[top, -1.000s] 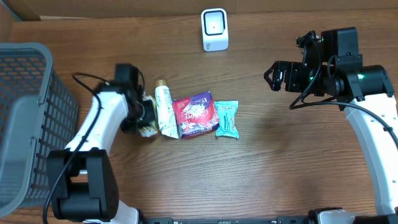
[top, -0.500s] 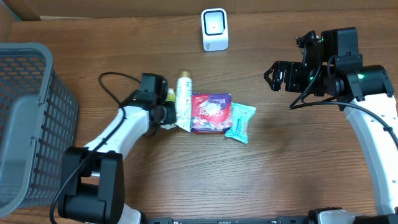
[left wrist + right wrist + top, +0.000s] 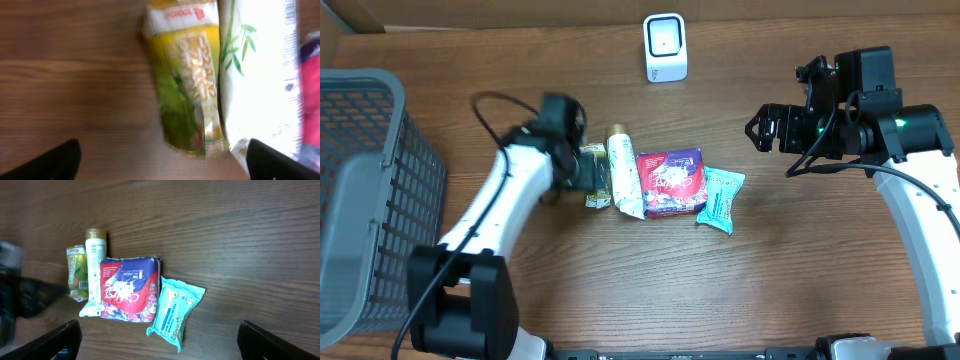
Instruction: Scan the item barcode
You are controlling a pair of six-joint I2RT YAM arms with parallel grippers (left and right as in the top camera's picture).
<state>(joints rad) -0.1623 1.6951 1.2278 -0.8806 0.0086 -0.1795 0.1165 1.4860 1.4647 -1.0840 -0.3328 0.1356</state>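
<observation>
- A wooden table [image 3: 620, 300] was seen.
- A yellow-green packet [image 3: 187, 85], white-topped with red lettering, was laid flat.
- Left gripper [image 3: 167, 161] and right gripper [image 3: 756, 126] were held open.

Reaching low toward the middle of the table [image 3: 620, 295] with the left gripper [image 3: 584, 172], jaws spread wide. Hovering nearer the right edge with the right gripper [image 3: 758, 128], jaws equally wide.

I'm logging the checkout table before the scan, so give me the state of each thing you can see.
yellow-green packet: lying flat, not gripped.
white tube: flat, beside that packet.
red pack: flat, between tube and teal pack.
teal pack: flat, tilted.
scanner: upright at the far edge.
basket: upright, far left.
left gripper: open over the yellow-green packet.
right gripper: open, empty.
</observation>
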